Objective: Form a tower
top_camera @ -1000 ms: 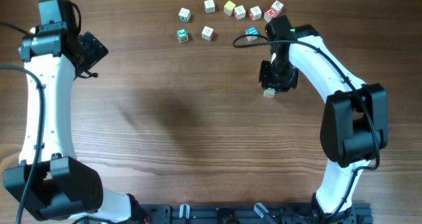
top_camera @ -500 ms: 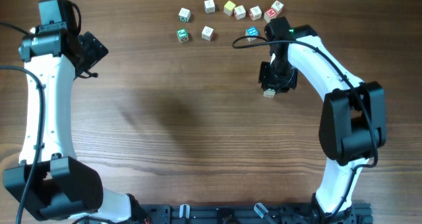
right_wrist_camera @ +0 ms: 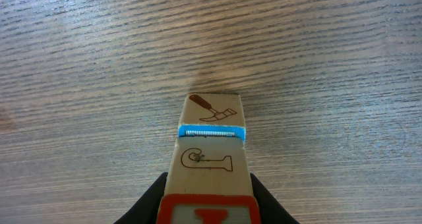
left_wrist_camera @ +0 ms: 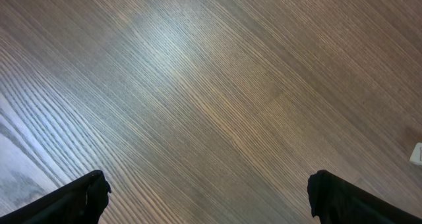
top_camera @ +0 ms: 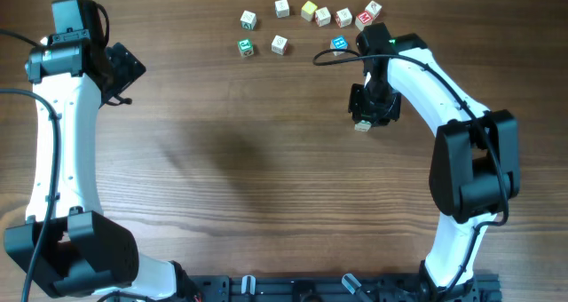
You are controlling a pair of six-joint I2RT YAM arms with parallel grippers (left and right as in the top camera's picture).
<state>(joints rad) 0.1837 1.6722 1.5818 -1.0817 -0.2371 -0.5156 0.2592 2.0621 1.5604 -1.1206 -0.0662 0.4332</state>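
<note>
The tower is two pale wooden cubes, one on the other. The lower cube shows a hammer drawing and a blue top edge, and it rests on the table. My right gripper is shut on the upper cube, which has a red-framed top face. In the overhead view the right gripper covers most of the tower. At the far left my left gripper is open over bare wood. Its dark fingertips stand wide apart with nothing between them.
Several loose letter cubes lie along the back edge, among them a yellow one, a green-faced one and a blue one close behind the right arm. A black cable loops beside that arm.
</note>
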